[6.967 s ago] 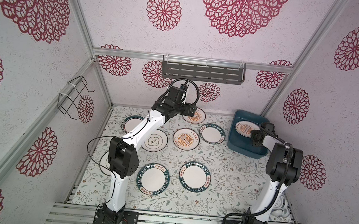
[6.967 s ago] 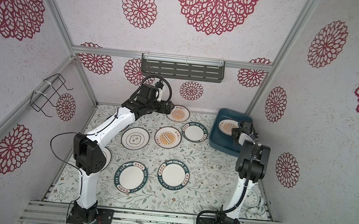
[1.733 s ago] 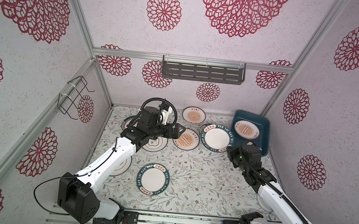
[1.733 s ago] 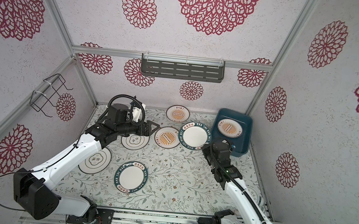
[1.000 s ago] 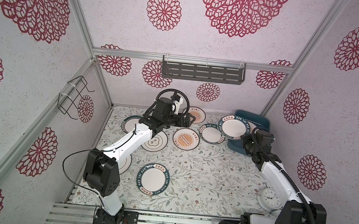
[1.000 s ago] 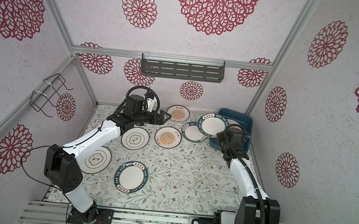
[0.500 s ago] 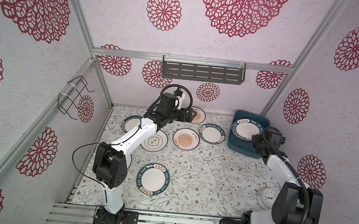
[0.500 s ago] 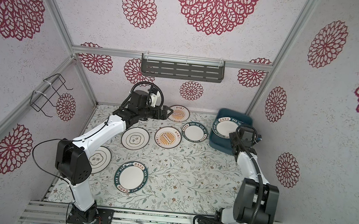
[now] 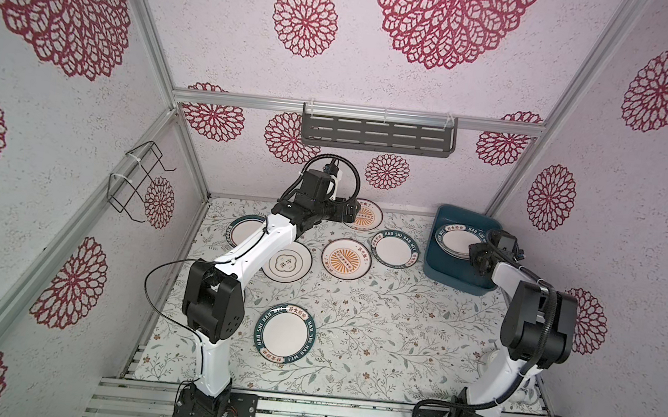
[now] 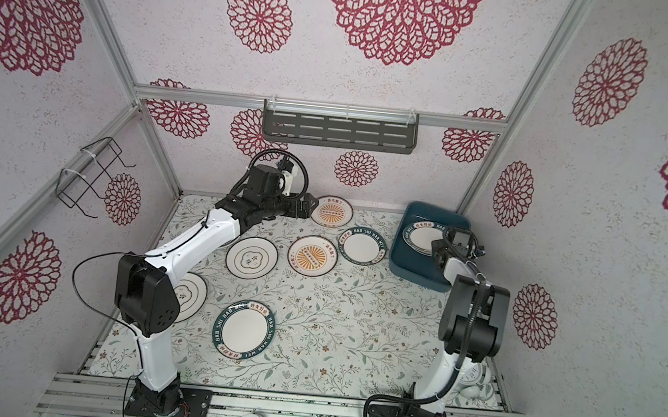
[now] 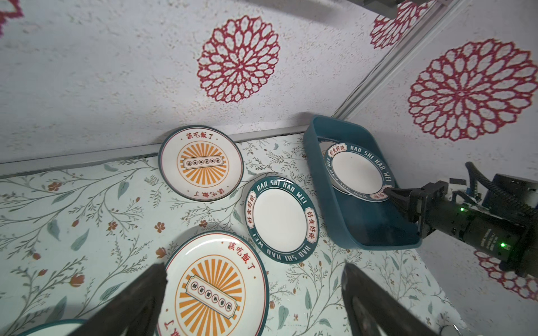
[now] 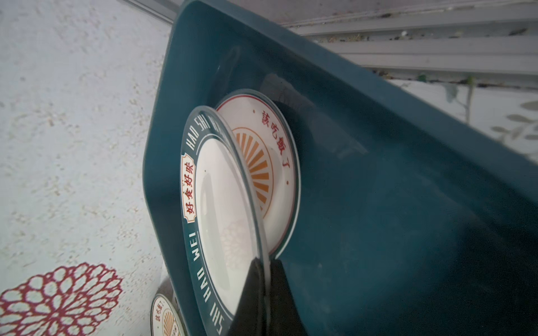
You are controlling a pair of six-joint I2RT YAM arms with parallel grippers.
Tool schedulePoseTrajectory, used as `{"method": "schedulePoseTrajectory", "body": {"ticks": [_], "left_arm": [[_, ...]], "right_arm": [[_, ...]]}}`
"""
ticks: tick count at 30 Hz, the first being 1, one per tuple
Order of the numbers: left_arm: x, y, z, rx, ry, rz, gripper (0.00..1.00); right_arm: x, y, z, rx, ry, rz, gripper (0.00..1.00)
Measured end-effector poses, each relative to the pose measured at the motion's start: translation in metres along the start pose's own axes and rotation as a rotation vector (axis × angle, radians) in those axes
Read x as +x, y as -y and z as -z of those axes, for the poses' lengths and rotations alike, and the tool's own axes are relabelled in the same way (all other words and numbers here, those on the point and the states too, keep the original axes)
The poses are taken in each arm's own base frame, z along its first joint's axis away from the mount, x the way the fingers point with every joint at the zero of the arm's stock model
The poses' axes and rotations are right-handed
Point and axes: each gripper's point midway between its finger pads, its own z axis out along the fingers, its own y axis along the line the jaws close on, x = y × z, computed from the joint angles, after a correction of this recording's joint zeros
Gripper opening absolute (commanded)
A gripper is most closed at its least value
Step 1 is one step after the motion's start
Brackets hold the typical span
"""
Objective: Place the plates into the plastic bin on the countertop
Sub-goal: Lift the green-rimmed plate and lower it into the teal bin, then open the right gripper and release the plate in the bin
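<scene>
Pinching a green-rimmed plate (image 12: 221, 197) by its rim, the right gripper (image 12: 263, 261) holds it tilted inside the blue bin (image 12: 378, 174), over a sunburst plate (image 12: 279, 136) lying there. The left gripper (image 11: 254, 269) hangs wide open above the table (image 9: 377, 305)

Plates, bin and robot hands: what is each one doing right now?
Bin: has two plates in it.
Sunburst plate: lying in the bin.
Green-rimmed plate: held tilted over the sunburst plate.
Right hand: shut on the green-rimmed plate's edge.
Left hand: open, holding nothing.
Counter plates: seven, lying flat outside the bin.
</scene>
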Motion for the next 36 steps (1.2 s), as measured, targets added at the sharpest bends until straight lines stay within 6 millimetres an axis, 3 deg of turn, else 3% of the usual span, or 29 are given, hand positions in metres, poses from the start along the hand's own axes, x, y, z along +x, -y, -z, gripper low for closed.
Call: {"method": "schedulePoseTrajectory", "body": {"ticks": [13,18,23,28,36], "left_arm": [[-0.005,-0.023,0.0,-0.125,0.034,0.0,0.97],[-0.006,-0.026,0.0,-0.141,0.039,0.0,0.97],[-0.005,-0.027,-0.002,-0.142,0.036,0.0,0.97],[-0.003,-0.027,-0.004,-0.143,0.03,0.0,0.97],[0.002,-0.029,-0.006,-0.144,0.026,0.005,0.97]], "right_arm": [[-0.001,0.003,-0.052,0.028,-0.029,-0.021,0.0],[-0.003,0.001,-0.052,0.031,-0.028,-0.021,0.16],[-0.008,-0.01,-0.049,0.025,-0.023,-0.012,0.44],[-0.008,-0.007,-0.047,0.052,-0.028,0.006,0.64],[-0.004,0.001,-0.043,0.108,-0.056,0.054,0.73]]}}
